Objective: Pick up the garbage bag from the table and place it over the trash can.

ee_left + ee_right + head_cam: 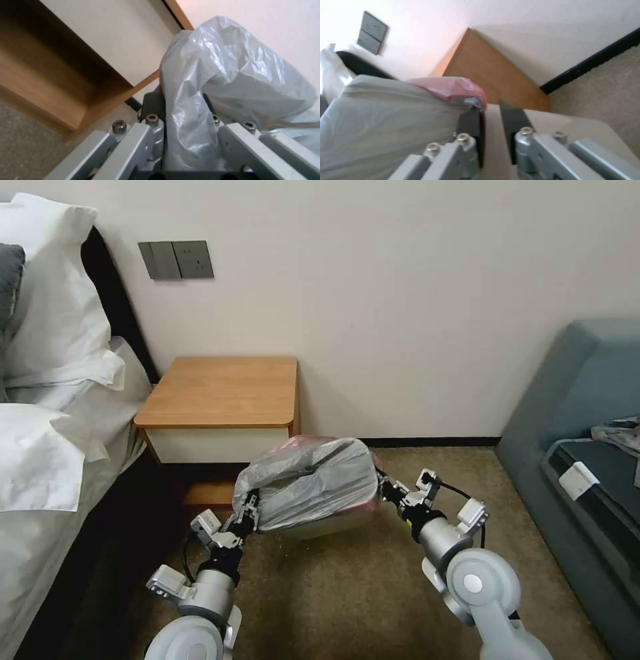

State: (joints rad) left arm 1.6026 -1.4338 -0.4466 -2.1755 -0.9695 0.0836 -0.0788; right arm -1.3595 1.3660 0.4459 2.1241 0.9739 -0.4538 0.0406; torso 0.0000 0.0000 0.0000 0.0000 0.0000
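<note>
I am holding the crinkly translucent grey garbage bag (310, 483) at centre frame, left pincer (245, 511) clamping it; right pincer (381, 488) is standing parted.

Even, soft indoor light fills the head view, with deep shadow between the bed (40, 500) and the table (220, 392), while both wrist views wash out to glare on the wall (420, 30) and blur nearby metal.

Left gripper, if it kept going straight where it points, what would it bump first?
The left gripper would meet the garbage bag, already between its fingers; probably the trash can right behind.
</note>
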